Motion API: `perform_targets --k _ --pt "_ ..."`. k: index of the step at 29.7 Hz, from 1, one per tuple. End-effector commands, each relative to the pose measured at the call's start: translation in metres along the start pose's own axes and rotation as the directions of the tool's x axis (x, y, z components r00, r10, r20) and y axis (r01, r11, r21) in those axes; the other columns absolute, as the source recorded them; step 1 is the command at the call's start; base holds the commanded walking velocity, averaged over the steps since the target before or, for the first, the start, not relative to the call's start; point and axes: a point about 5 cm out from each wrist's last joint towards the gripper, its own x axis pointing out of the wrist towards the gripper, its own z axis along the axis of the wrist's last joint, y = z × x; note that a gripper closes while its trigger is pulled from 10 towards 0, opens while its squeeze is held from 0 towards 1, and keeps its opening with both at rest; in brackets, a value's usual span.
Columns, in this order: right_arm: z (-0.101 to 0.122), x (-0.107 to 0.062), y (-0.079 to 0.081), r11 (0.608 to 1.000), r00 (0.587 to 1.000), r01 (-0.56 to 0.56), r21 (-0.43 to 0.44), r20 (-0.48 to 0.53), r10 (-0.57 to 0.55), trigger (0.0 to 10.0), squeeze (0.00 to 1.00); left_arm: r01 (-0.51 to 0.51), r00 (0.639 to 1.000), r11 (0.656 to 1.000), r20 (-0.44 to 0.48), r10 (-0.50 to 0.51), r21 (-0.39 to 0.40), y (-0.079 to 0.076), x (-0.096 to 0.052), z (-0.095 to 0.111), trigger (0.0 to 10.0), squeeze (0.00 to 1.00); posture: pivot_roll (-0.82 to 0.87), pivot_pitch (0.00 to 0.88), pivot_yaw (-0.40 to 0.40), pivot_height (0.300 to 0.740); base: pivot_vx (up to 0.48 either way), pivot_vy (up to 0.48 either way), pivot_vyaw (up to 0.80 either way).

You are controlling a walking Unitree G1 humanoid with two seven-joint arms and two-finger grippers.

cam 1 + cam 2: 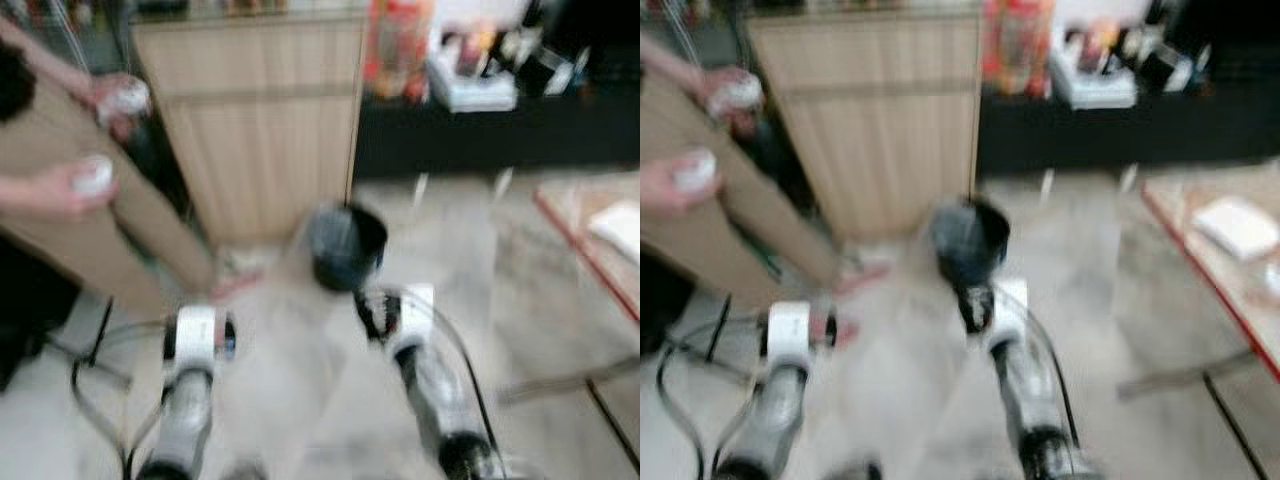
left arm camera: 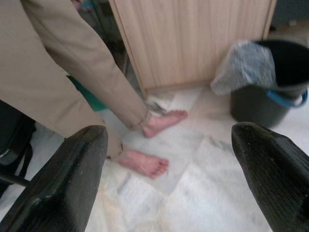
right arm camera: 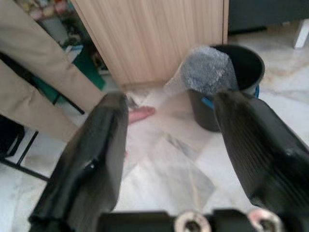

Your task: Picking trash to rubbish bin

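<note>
Left end effector (image 2: 169, 179) and right end effector (image 3: 169, 145) both spread wide, empty, facing the black rubbish bin (image 3: 239, 77) (crumpled bubble wrap (image 3: 205, 70) on its rim) beside a person's bare feet (image 2: 145, 164).

Bare marble floor (image 2: 193, 193) ahead to bin (image 2: 270, 92); person's 2 feet (image 2: 145, 164) & wood cabinet (image 2: 193, 38) crowding left.

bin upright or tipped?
Upright: the black bin stands on the floor, mouth up, with crumpled clear plastic draped over its rim beside the wooden cabinet.
</note>
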Motion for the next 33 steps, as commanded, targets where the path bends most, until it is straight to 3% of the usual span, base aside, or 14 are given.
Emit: perform_targets --k 1,17,33 --pt "0.001 0.001 -0.001 1.0 1.0 0.018 0.011 0.006 -0.019 10.0 0.0 0.011 1.0 1.0 -0.024 -0.011 0.014 0.0 0.001 -0.002 10.0 0.0 -0.01 0.056 -0.004 0.74 0.0 0.0 0.0" --pt "0.005 0.003 -0.004 0.999 0.999 0.038 0.018 0.011 -0.038 10.0 0.0 0.029 1.0 1.0 -0.01 -0.029 0.012 -0.003 0.006 0.003 10.0 0.0 -0.01 0.017 0.004 0.74 0.0 0.0 0.0" --pt "0.005 0.004 -0.001 0.999 0.999 0.033 0.029 0.012 -0.033 10.0 0.0 0.037 0.999 0.999 0.005 -0.037 0.017 -0.003 0.011 0.009 10.0 0.0 0.0 0.008 0.013 0.74 0.0 0.0 -0.78"
